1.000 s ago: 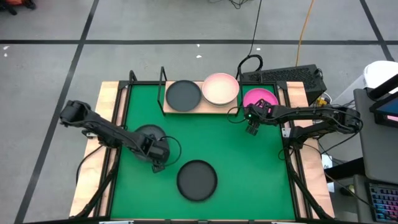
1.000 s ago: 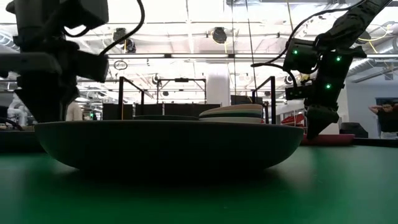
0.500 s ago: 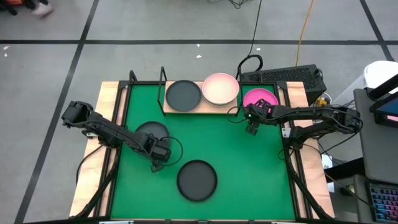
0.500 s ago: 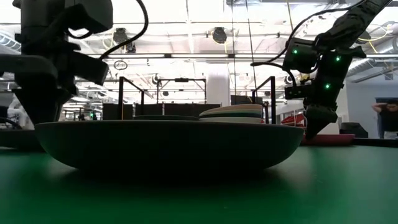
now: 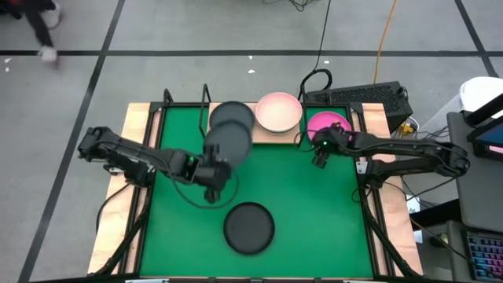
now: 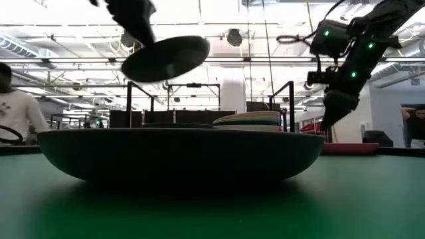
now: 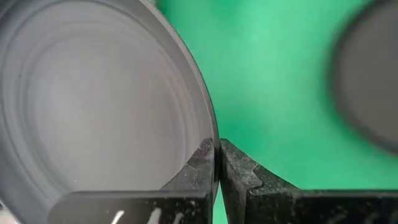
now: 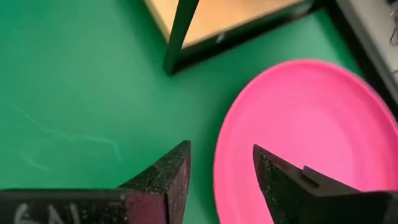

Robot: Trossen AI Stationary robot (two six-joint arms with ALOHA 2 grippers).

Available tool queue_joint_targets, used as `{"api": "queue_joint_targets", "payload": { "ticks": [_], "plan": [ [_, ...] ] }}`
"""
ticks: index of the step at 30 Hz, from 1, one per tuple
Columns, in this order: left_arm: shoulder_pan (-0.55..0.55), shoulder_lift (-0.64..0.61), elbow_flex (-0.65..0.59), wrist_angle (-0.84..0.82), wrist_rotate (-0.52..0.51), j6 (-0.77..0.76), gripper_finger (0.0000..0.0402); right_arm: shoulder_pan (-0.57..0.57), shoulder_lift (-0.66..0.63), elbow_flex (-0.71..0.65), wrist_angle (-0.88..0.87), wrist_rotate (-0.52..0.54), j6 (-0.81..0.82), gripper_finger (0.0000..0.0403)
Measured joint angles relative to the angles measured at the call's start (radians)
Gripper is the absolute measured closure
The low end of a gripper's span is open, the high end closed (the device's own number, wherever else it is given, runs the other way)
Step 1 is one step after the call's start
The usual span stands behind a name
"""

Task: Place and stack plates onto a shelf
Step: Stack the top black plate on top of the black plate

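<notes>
Right, starting at the left of the high view: your left gripper (image 5: 218, 174) is pinched shut on the rim of a dark grey plate (image 5: 227, 142), which it holds up off the green mat (image 5: 314, 212), just below the shelf (image 5: 211, 135) at top centre. The left wrist view shows both fingers closed on the plate's edge (image 7: 208, 146). In the low view that plate (image 6: 166, 58) hangs tilted at upper left, well above the mat.

Lower centre of the high view, a black plate (image 5: 249, 227) lies flat on the mat, untouched. On the shelf sit another dark plate (image 5: 232, 112), partly hidden by the carried one, and a light pink plate (image 5: 279, 112) beside it. The low view suggests a stack there, count unclear.

Right of centre, your right gripper (image 5: 320, 159) hovers with its fingers apart just beside the magenta plate (image 5: 330, 123), which lies on the mat just right of the shelf. In the right wrist view the fingers stand apart over the plate's rim (image 8: 261, 134), not yet on it.

Handling, as a guess: the plates look rigid, light and smooth, so slippery in a rim pinch and prone to tilt. Take them at the raised edge and seat the fingers deep.

No brand, label or readable writing on the plates.
</notes>
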Motion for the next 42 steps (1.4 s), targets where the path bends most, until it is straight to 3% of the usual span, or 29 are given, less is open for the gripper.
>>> {"api": "queue_joint_targets", "payload": {
  "ticks": [5, 11, 17, 27, 42],
  "plan": [
    [0.163, 0.001, 0.024, 0.047, -0.043, 0.218, 0.0392, 0.000, -0.105, 0.000, 0.032, -0.001, 0.003, 0.0248],
    [0.371, 0.036, 0.024, 0.104, 0.078, 0.376, 0.0392, 0.000, -0.212, 0.000, 0.117, -0.078, 0.001, 0.0248],
    [0.493, 0.116, 0.024, 0.116, 0.154, 0.455, 0.0392, 0.000, -0.285, 0.000, 0.170, -0.104, -0.002, 0.0248],
    [0.546, 0.253, 0.024, 0.129, 0.181, 0.544, 0.0377, 0.000, -0.343, 0.000, 0.177, -0.104, -0.008, 0.0248],
    [0.545, 0.258, 0.024, 0.112, 0.180, 0.567, 0.0371, 0.000, -0.355, 0.000, 0.176, -0.104, -0.008, 0.0248]
  ]
}}
